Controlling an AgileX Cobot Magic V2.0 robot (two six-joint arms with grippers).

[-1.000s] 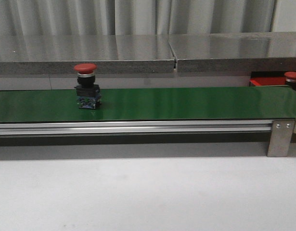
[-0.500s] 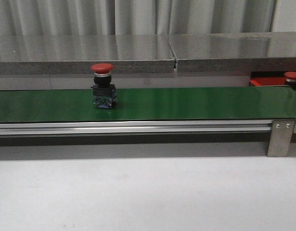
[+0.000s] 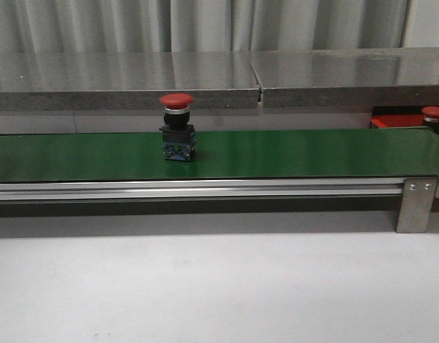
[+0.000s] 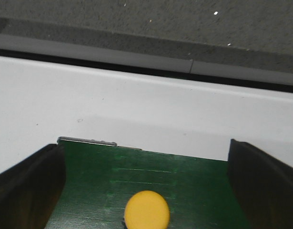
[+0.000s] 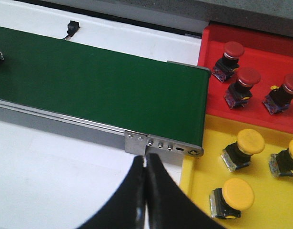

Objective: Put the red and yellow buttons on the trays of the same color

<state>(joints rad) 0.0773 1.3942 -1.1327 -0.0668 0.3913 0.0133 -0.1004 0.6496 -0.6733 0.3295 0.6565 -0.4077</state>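
Front view, belt: a long green belt (image 3: 290, 153) runs across the white table (image 3: 219, 286) from left to right, on a silver rail.
Red button on belt: a red button (image 3: 178, 127) stands upright on the belt, left of the middle, red cap on top of a dark base.
Far right, front view: a bit of the red tray (image 3: 394, 121) shows behind the belt's right end, with another red cap (image 3: 434, 112) beside it.
Left jaws: in the left wrist view the left gripper (image 4: 146, 191) hangs over the belt's end with its jaws spread wide, one dark finger (image 4: 29, 186) at each side, holding nothing.
Yellow button: a yellow button (image 4: 147, 211) sits on the belt between those open fingers, touching neither.
Right jaws: in the right wrist view the right gripper (image 5: 145, 191) is over the table just before the belt's end bracket, its jaws closed together with nothing between them.
Red tray: three red buttons stand in it, apart from one another.
Yellow tray: the yellow tray (image 5: 198, 191), beside the red tray, carries three yellow buttons.
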